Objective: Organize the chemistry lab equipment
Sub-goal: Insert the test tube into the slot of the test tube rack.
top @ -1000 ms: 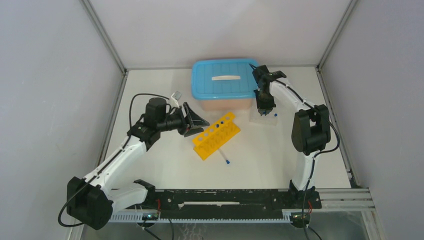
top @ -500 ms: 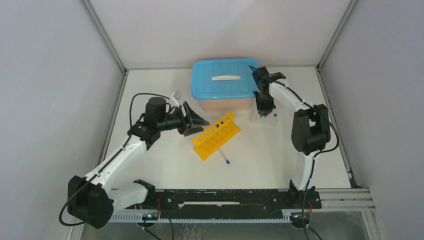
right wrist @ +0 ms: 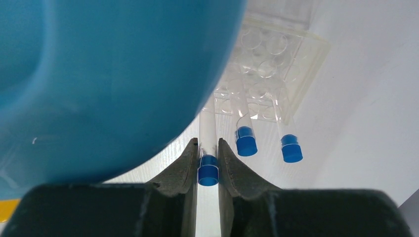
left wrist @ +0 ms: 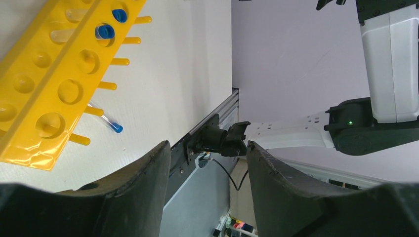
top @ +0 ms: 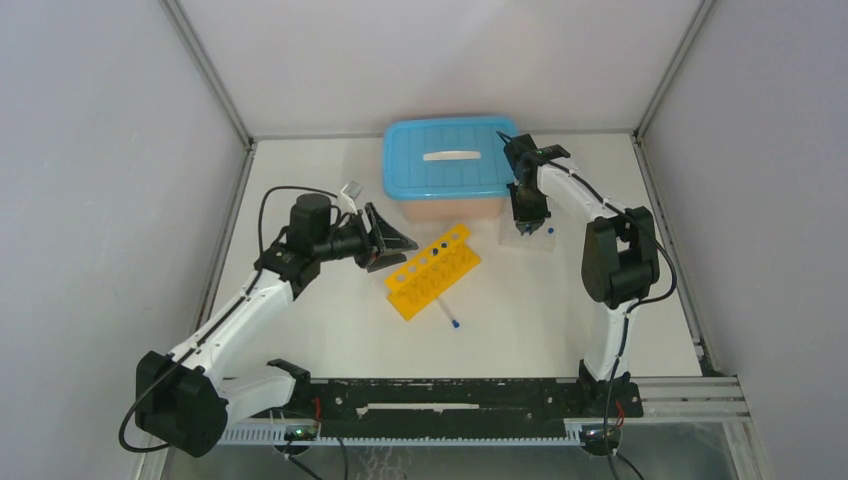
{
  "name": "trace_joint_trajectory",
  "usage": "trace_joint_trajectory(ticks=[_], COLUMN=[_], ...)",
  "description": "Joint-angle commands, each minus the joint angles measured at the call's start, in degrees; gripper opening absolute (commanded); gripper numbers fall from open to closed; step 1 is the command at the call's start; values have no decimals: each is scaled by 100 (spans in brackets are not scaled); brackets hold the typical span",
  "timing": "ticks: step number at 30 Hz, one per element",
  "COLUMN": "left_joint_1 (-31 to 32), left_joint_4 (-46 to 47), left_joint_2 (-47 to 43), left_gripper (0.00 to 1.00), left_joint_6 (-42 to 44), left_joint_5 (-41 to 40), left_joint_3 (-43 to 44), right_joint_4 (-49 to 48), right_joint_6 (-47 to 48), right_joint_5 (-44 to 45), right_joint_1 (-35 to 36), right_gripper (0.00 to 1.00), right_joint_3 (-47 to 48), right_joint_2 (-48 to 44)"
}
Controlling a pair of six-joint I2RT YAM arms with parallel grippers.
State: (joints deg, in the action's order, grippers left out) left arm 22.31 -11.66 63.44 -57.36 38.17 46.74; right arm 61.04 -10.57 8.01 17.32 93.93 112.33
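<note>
- Left tool (top: 390, 240): fingers apart, holding nothing, just beside the yellow rack (top: 432, 271) on the tabletop (top: 320, 320).
- A loose tube (top: 449, 317) lies near the rack.
- Right tool (right wrist: 208, 146): clamped on a blue-capped tube (right wrist: 208, 174) seated in the clear tray (right wrist: 296, 59) beside the blue-lidded box (top: 440, 160). It is best let go there and left in the tray, the fingers kept clear of the neighbouring tubes (right wrist: 245, 140) and the lid.
</note>
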Motion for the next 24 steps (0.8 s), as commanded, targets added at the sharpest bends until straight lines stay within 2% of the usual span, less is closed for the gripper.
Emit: trace_joint_trajectory(ticks=[1, 15, 24], left_joint_1=[-50, -51, -42], left_joint_4=[208, 293, 357], left_joint_2=[-7, -74, -165], left_gripper=[62, 62, 62], left_joint_6=[156, 40, -64], left_joint_5=[152, 90, 20], left_joint_3=[459, 391, 344], right_joint_4=[-101, -91, -177], right_joint_6=[45, 98, 90], right_joint_5=[-17, -49, -50], right_joint_1=[-35, -51, -62], right_gripper=[22, 32, 33], right_joint_3=[193, 251, 196], right_joint_2=[156, 149, -47])
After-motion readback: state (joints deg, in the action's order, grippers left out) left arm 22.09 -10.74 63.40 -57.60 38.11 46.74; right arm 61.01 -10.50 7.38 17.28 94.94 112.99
